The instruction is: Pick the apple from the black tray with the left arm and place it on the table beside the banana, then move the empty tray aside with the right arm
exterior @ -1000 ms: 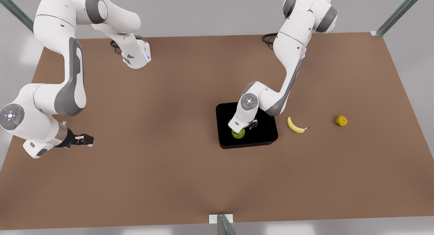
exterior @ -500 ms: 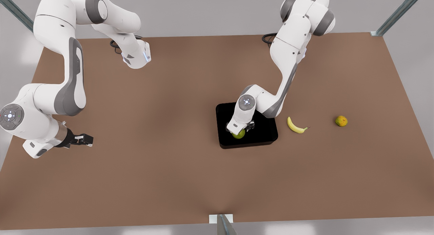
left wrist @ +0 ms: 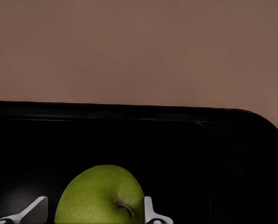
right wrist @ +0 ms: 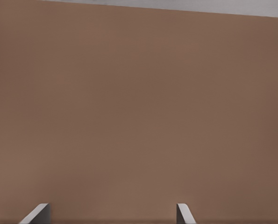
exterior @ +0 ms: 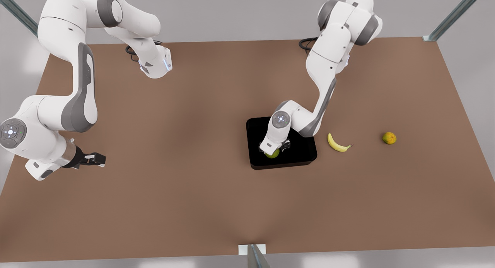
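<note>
Now on step one, the pick. Left gripper (exterior: pixel 275 149) is down inside the black tray (exterior: pixel 305 152), straddling the apple (exterior: pixel 273 154), which sits on the tray floor toward the tray's near edge in the front view. In the left wrist view the two fingertips (left wrist: pixel 149 211) flank the apple (left wrist: pixel 101 196): one looks touching or nearly so, the other has a visible gap, so jaws read as open around the fruit, not yet clamped.

Next move, as I judge it: close on the apple, lift straight up enough to clear the low tray wall (left wrist: pixel 232 116), then carry over to the banana (exterior: pixel 337 143), which lies on the bench (exterior: pixel 193 183) just past the tray's side at the front view's right. A round fruit can roll out of a two-finger pinch, so a centred squeeze matters.

Room: bare bench btwn tray and banana is narrow; more space beyond the banana, before the small orange fruit (exterior: pixel 389 138). Wide open bench on the tray's other side.

Right gripper (exterior: pixel 93 159) waits well apart from the tray, near the bench edge at the front view's left, jaws apart, fingertips (right wrist: pixel 184 213) over bare bench. That open side suits the later tray move.
</note>
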Robot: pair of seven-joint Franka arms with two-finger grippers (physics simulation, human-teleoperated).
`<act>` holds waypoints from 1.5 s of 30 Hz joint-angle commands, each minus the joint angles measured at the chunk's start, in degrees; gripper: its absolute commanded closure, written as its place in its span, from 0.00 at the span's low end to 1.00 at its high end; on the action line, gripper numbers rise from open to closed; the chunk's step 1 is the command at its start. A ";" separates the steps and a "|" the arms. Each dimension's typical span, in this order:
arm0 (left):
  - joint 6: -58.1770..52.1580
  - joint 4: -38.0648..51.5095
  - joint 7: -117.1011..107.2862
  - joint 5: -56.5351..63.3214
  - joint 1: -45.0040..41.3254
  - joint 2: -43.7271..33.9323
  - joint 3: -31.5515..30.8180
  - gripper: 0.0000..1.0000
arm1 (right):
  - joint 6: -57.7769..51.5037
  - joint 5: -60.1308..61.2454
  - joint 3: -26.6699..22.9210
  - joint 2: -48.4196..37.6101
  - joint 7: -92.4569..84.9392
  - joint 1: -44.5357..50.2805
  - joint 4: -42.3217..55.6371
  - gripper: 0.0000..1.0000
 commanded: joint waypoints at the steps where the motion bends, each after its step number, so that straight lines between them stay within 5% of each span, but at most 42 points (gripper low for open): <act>1: 2.01 0.01 -2.46 0.12 -0.02 0.38 -0.02 0.00 | -0.03 0.08 0.02 -0.04 -0.08 0.00 0.04 0.00; 6: 2.10 0.01 -2.64 0.12 -0.02 0.73 -0.02 0.00 | -0.03 0.00 0.02 -0.12 -0.08 0.09 0.04 0.00; 9: 2.10 0.01 -3.95 0.12 -0.11 0.73 -0.02 0.25 | -0.03 -0.01 0.11 -0.04 -0.08 0.09 0.04 0.00; 13: 1.22 -2.71 -3.52 0.12 -0.11 -2.60 -0.02 0.25 | -0.03 -0.09 0.20 -0.04 -0.08 0.18 0.04 0.00; 20: -31.03 -1.84 17.31 -1.73 8.49 -20.62 0.33 0.24 | -0.03 -0.27 2.38 -0.04 -0.08 0.35 0.30 0.00; 26: -32.09 -2.28 42.01 -1.64 23.26 -22.56 3.84 0.24 | -12.60 -0.44 4.68 1.11 29.27 22.84 9.44 0.00; 31: -19.52 -2.45 57.30 -1.64 34.86 -14.39 3.85 0.24 | -12.07 2.63 5.73 1.46 58.36 34.01 9.10 0.05; 35: -12.84 -2.45 60.56 -1.47 37.68 -8.41 3.93 0.17 | 5.59 7.73 5.73 1.19 73.92 33.84 0.84 0.00; 36: -12.93 -2.45 60.65 -1.20 37.68 -8.41 3.93 0.00 | 11.30 10.62 5.73 1.28 77.18 33.75 -1.62 0.00; 41: -13.89 -1.93 57.66 -1.11 37.42 -10.07 3.76 0.00 | 24.40 9.58 8.02 2.34 81.66 35.33 -8.13 0.00; 44: -47.11 15.83 52.66 -18.17 37.50 -20.62 3.50 0.00 | 33.89 0.61 10.74 2.51 86.41 35.33 -12.88 0.00; 45: -49.93 11.11 50.19 -14.93 36.89 -28.42 2.88 0.00 | 33.98 -1.67 11.09 3.30 86.06 35.25 -12.88 0.00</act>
